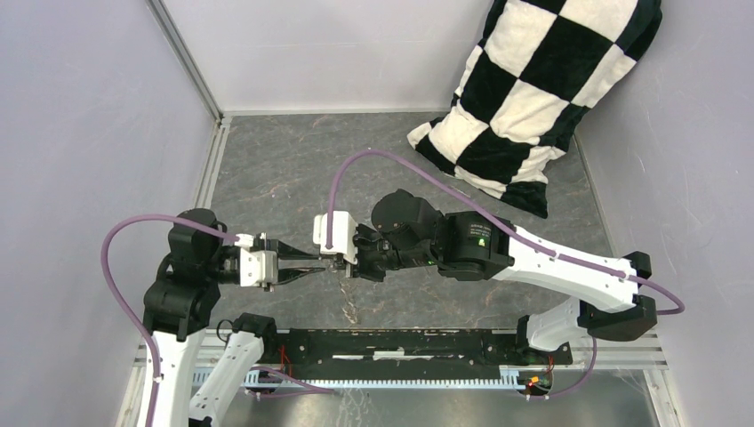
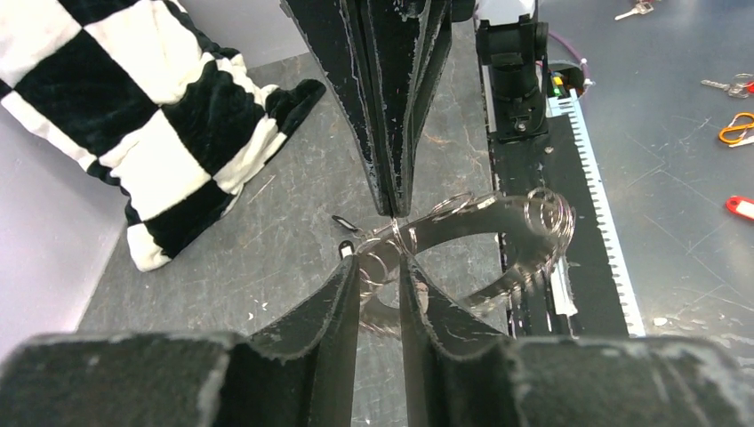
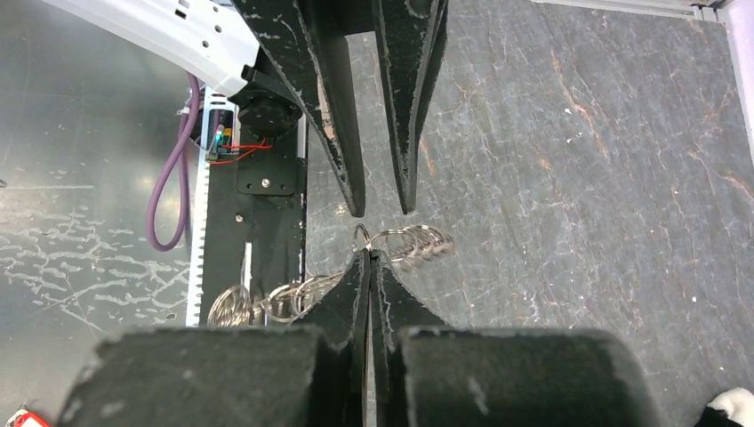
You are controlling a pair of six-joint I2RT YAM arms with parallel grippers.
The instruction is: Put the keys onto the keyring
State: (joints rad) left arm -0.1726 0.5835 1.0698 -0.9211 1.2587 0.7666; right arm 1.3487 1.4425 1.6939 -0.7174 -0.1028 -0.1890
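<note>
The keyring (image 2: 498, 213) is an arc of small silvery loops held in the air over the grey tabletop. It also shows in the right wrist view, as the keyring (image 3: 413, 242). My right gripper (image 3: 369, 256) is shut on one loop of it. From above, the right gripper (image 1: 342, 264) meets my left gripper (image 1: 320, 265) tip to tip at mid-table. The left gripper (image 2: 381, 262) has its jaws slightly apart, with a few loops in the gap. A tiny black key head (image 2: 345, 252) hangs beside its fingertip. The second key I cannot make out.
A black-and-white checked pillow (image 1: 542, 98) leans in the far right corner. A black rail (image 1: 400, 347) runs along the near edge between the arm bases. Beyond it, loose keys (image 2: 733, 86) and orange (image 2: 736, 132) and red tags (image 2: 740, 206) lie on a metal surface.
</note>
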